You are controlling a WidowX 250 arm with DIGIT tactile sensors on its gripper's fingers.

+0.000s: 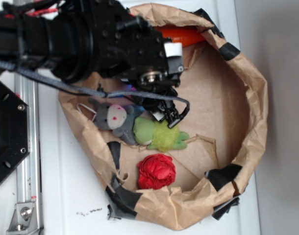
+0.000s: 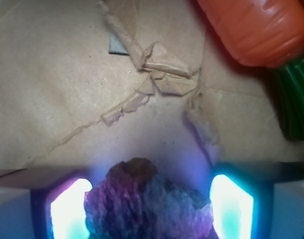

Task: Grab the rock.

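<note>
The rock [image 2: 147, 204] is a rough, lumpy grey-brown stone, tinted purple and blue by the finger lights. In the wrist view it fills the gap between the two glowing pads [image 2: 67, 211] of my gripper [image 2: 149, 199], and both pads touch its sides. In the exterior view my gripper [image 1: 173, 117] points down onto the brown paper floor [image 1: 213, 98], just above the green plush. There the fingers and the arm hide the rock.
A grey plush [image 1: 115, 117], a green plush [image 1: 161, 136] and a red fabric rose [image 1: 157, 171] lie beside and below the gripper. An orange carrot toy [image 1: 181, 34] lies at the far rim and also shows in the wrist view [image 2: 256, 30]. Crumpled paper walls [image 1: 255, 98] ring the area.
</note>
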